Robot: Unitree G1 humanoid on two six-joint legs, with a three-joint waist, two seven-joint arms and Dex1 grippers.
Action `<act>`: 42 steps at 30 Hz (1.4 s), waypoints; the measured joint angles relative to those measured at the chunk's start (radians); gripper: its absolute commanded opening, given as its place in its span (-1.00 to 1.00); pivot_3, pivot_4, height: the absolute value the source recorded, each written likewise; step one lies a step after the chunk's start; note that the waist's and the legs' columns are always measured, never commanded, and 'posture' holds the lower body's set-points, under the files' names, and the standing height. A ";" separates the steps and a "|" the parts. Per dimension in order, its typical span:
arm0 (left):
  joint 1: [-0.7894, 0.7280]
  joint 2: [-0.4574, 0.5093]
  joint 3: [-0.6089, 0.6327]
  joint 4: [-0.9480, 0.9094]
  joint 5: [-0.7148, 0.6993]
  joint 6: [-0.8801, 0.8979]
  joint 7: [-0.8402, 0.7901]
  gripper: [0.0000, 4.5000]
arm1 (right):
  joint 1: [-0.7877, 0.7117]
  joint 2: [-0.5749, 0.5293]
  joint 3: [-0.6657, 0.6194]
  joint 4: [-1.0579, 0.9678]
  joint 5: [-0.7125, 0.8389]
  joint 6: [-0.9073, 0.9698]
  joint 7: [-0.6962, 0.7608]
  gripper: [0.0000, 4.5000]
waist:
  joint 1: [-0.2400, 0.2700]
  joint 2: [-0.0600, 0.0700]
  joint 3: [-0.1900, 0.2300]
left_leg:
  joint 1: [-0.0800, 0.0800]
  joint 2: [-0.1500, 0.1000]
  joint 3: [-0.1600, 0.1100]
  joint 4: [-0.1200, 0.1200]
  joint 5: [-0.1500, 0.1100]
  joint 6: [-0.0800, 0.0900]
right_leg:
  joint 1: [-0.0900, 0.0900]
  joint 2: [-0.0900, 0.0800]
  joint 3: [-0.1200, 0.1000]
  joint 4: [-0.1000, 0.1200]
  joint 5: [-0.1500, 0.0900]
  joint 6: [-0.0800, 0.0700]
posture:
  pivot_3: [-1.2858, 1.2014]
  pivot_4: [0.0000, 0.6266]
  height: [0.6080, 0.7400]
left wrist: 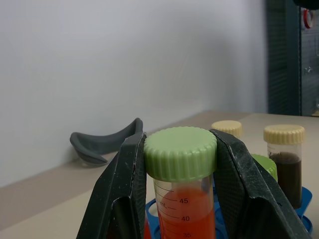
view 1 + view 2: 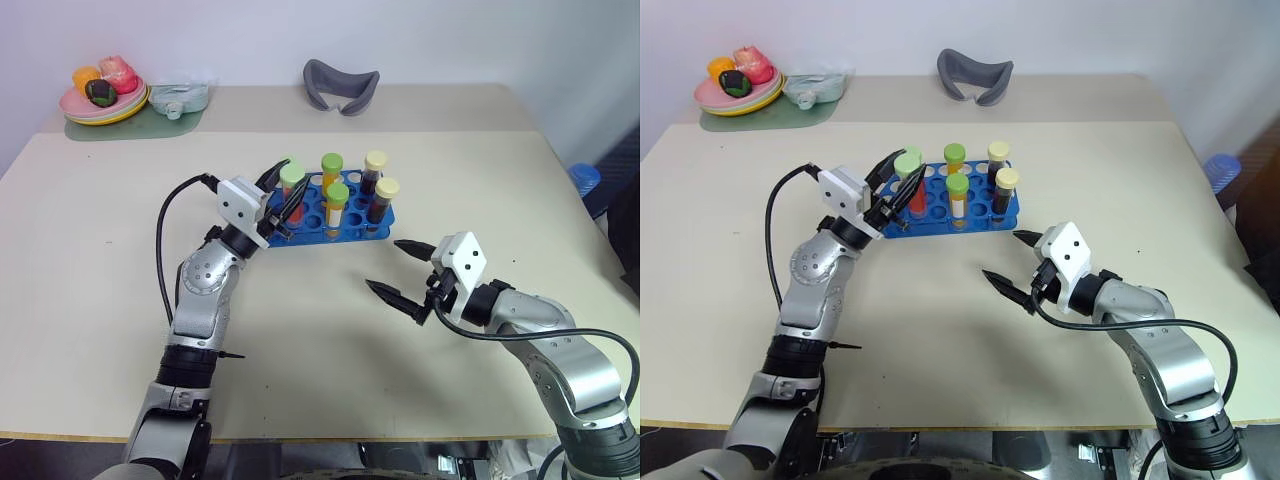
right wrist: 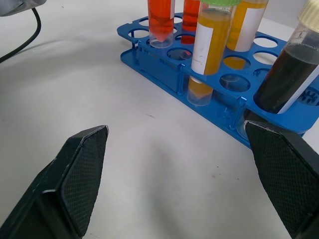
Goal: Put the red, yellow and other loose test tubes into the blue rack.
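The blue rack [image 2: 355,234] stands mid-table, holding two yellow tubes with green caps [image 2: 338,205] and two dark tubes with cream caps [image 2: 385,197]. At the rack's left end my left gripper [image 2: 283,197] is shut on a red test tube's green cap [image 1: 180,152]. That red tube [image 3: 160,20] stands upright with its pointed tip at a front-left hole. Another red tube [image 3: 191,12] stands behind it. My right gripper [image 2: 385,264] hangs open and empty above the table, in front of the rack's right end.
A plate of toy food [image 2: 104,100] and a teal object [image 2: 178,98] sit at the far left corner. A grey curved object [image 2: 341,85] lies at the far edge. The table's right edge runs close beside my right arm.
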 measured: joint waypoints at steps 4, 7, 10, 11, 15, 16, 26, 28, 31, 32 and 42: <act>0.004 0.000 0.000 -0.011 -0.001 0.013 -0.001 -0.45 | 0.000 0.001 0.005 0.000 0.000 0.000 0.000 1.00 | 0.000 0.000 0.000 | 0.000 0.000 0.000 0.000 0.000 0.000 | 0.000 0.000 0.000 0.000 0.000 0.000 | 0.03 -0.52 1.00; 0.015 0.001 0.000 -0.025 -0.001 0.015 -0.002 -0.45 | 0.000 0.002 0.008 0.000 0.000 0.000 0.000 1.00 | 0.000 0.000 0.000 | 0.000 0.000 0.000 0.000 0.000 0.000 | 0.000 0.000 0.000 0.000 0.000 0.000 | 0.03 -0.52 1.00; 0.026 0.006 -0.001 -0.027 0.000 0.028 -0.002 -0.45 | 0.000 0.003 0.008 0.000 -0.001 0.000 -0.001 1.00 | 0.000 0.000 0.000 | 0.000 0.000 0.000 0.000 0.000 0.000 | 0.000 0.000 0.000 0.000 0.000 0.000 | 0.03 -0.52 1.00; 0.029 0.007 -0.001 -0.025 0.000 0.032 -0.002 -0.45 | 0.000 0.004 0.008 0.000 -0.001 0.000 -0.001 1.00 | 0.000 0.000 0.000 | 0.000 0.000 0.000 0.000 0.000 0.000 | 0.000 0.000 0.000 0.000 0.000 0.000 | 0.03 -0.52 1.00; 0.029 0.007 -0.001 -0.025 0.001 0.036 -0.002 -0.45 | 0.000 0.005 0.009 0.000 -0.001 -0.001 -0.001 1.00 | 0.000 0.000 0.000 | 0.000 0.000 0.000 0.000 0.000 0.000 | 0.000 0.000 0.000 0.000 0.000 0.000 | 0.03 -0.52 1.00; 0.028 0.007 -0.001 -0.025 0.001 0.037 -0.002 -0.45 | 0.000 0.006 0.009 0.000 -0.001 -0.001 -0.001 1.00 | 0.000 0.000 0.000 | 0.000 0.000 0.000 0.000 0.000 0.000 | 0.000 0.000 0.000 0.000 0.000 0.000 | 0.03 -0.52 1.00; 0.024 -0.006 -0.001 -0.013 0.019 0.035 0.014 0.96 | 0.001 0.006 0.010 0.000 -0.007 -0.001 -0.001 1.00 | 0.000 0.000 0.000 | 0.000 0.000 0.000 0.000 0.000 0.000 | 0.000 0.000 0.000 0.000 0.000 0.000 | 0.03 -0.52 1.00; 0.025 -0.007 0.001 -0.017 0.011 0.040 0.014 0.96 | 0.002 0.005 0.010 0.000 -0.007 -0.001 0.000 1.00 | 0.000 0.000 0.000 | 0.000 0.000 0.000 0.000 0.000 0.000 | 0.000 0.000 0.000 0.000 0.000 0.000 | 0.03 -0.52 1.00; 0.030 -0.003 0.013 -0.055 -0.025 0.063 0.015 0.96 | 0.001 -0.004 0.006 0.000 -0.007 -0.002 0.011 1.00 | 0.000 0.000 0.000 | 0.000 0.000 0.000 0.000 0.000 0.000 | 0.000 0.000 0.000 0.000 0.000 0.000 | 0.03 -0.52 1.00; 0.031 0.001 0.027 -0.073 -0.037 0.075 0.019 0.96 | 0.001 -0.006 0.002 0.000 -0.006 -0.002 0.017 1.00 | -0.001 0.000 0.000 | 0.000 0.000 0.000 0.000 0.000 0.000 | 0.000 0.000 0.000 0.000 0.000 0.000 | 0.03 -0.52 1.00; 0.176 0.310 0.291 -0.303 -0.275 0.341 -0.049 0.96 | 0.037 -0.134 -0.174 0.052 0.007 -0.017 0.108 1.00 | -0.001 0.000 0.000 | 0.001 0.000 0.000 -0.001 -0.001 0.001 | 0.001 0.000 0.000 -0.001 0.000 0.000 | 0.03 -0.52 1.00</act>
